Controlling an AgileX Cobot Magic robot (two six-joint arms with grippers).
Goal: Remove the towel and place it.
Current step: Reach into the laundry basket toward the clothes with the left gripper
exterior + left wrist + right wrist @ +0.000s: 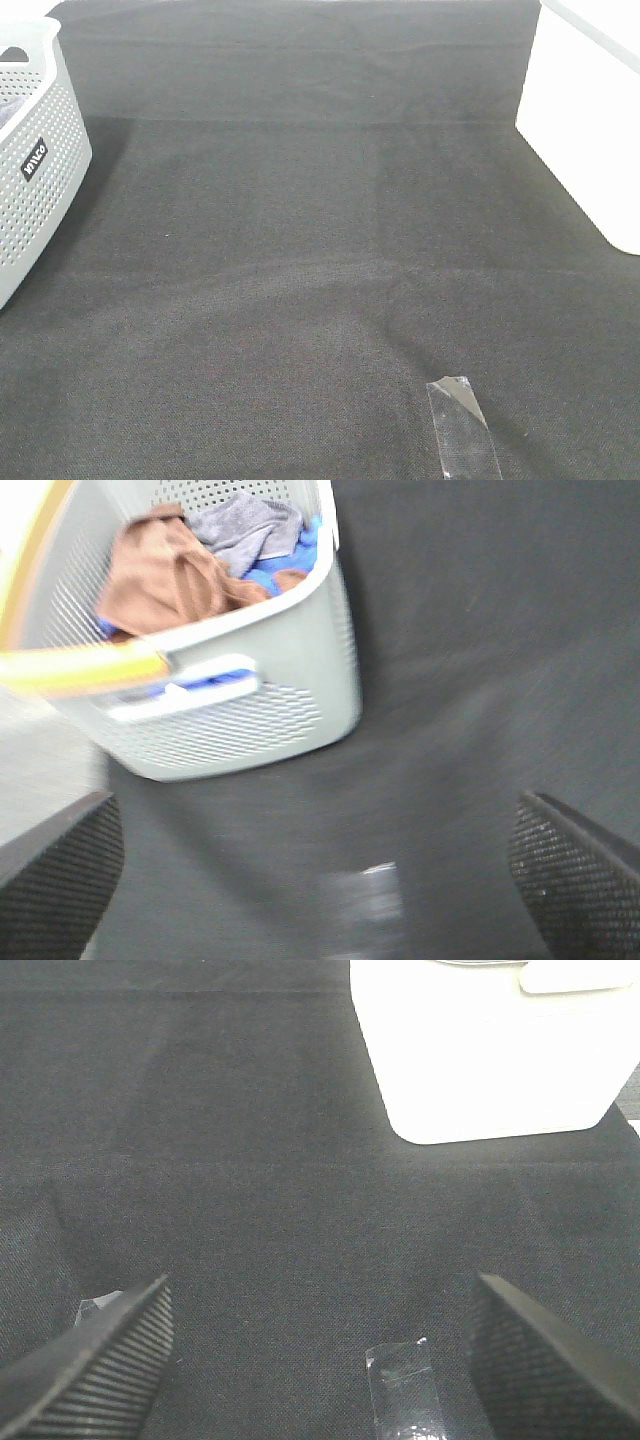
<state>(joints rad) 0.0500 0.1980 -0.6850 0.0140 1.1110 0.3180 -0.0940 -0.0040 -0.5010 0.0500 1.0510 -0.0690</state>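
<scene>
The reddish-brown towel (165,575) lies crumpled inside a grey perforated basket (290,680), next to a grey cloth (245,525) and a blue cloth (290,565). My left gripper (315,880) hovers over the black table cloth a short way from the basket, open, with nothing between its fingers. My right gripper (320,1360) is also open and empty above the black cloth. The exterior high view shows neither gripper, and there the towel is hidden inside the basket (35,170) at the left edge.
A white box (590,120) stands at the right side of the table, ahead of the right gripper (490,1050). A strip of clear tape (462,430) lies on the cloth near the front. A blurred yellow bar (80,670) crosses the left wrist view.
</scene>
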